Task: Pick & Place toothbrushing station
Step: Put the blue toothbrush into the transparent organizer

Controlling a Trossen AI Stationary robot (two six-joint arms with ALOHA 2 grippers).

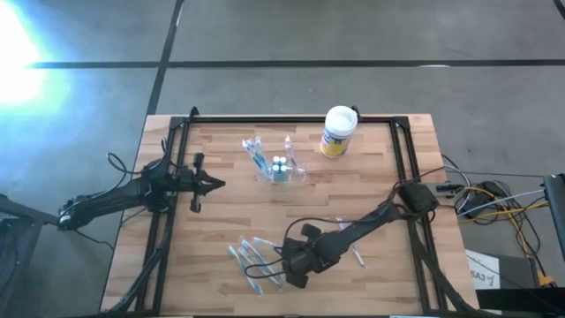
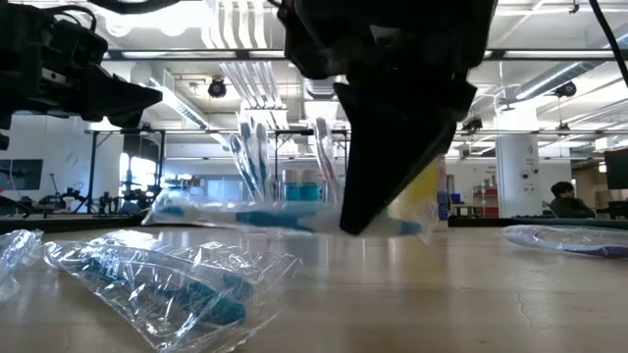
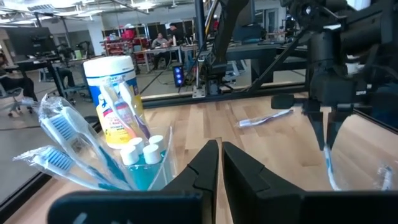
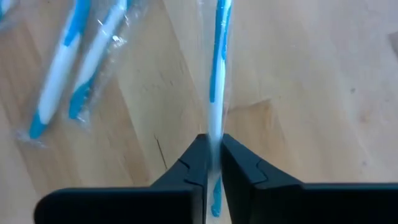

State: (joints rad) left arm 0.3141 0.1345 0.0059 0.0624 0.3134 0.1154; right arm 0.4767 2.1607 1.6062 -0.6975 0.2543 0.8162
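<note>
The clear toothbrushing station point(image 1: 281, 168) stands upper centre of the high view, holding wrapped toothbrushes and small capped bottles, just beside the white canister point(image 1: 337, 131). Lower centre, the right gripper point(image 1: 284, 269) is clamped on a wrapped blue-and-white toothbrush point(image 4: 216, 81), with more wrapped toothbrushes point(image 1: 249, 256) close by. At left, the left gripper point(image 1: 216, 185) hovers, fingers together, holding nothing.

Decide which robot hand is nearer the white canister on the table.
Left. The left hand sits across the table, level with the holder; the right hand is at the near edge, farther from the white canister.
</note>
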